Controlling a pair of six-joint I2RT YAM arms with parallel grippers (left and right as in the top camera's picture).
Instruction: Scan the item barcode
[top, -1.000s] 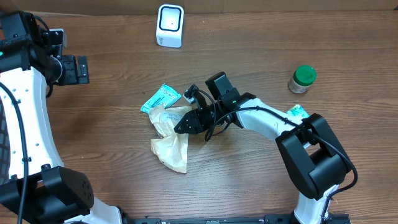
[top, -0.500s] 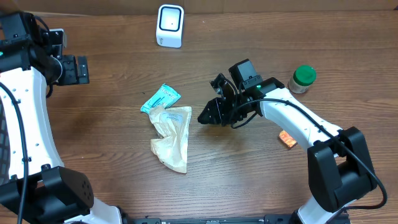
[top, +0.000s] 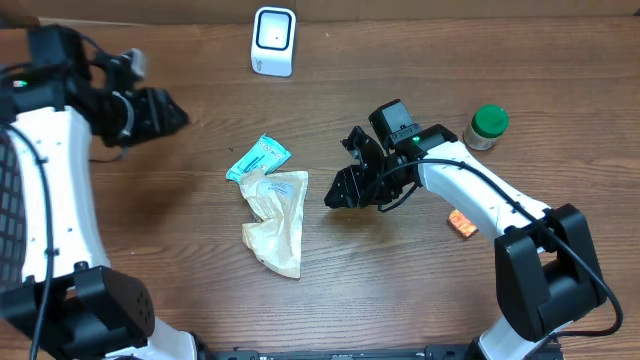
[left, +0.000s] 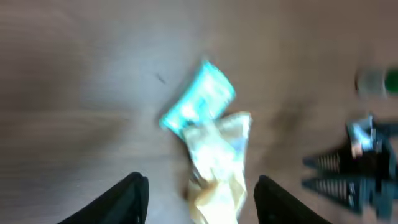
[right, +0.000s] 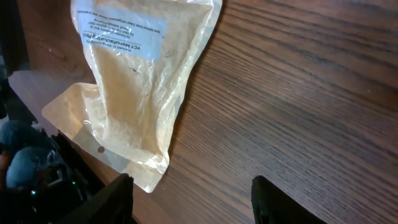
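Note:
A tan pouch (top: 277, 218) with a pale blue label (right: 124, 30) lies flat on the wood, and a teal packet (top: 259, 157) touches its upper left corner. The white scanner (top: 272, 40) stands at the back edge. My right gripper (top: 340, 190) hovers just right of the pouch; it is open, with bare wood between its fingers (right: 111, 200). My left gripper (top: 168, 110) hangs above the table's left side, open and holding nothing. Its blurred wrist view looks down on the teal packet (left: 199, 102) and the pouch (left: 217, 162), well below its fingers (left: 127, 199).
A green-lidded jar (top: 487, 127) stands at the right. A small orange item (top: 461, 224) lies by the right arm's forearm. Open wood lies in front of the pouch and to its left.
My right gripper has left the pouch, pulled back to the right and opened wider. My left arm has swung in toward the middle and its jaws have narrowed. The pouch and the packet stay put.

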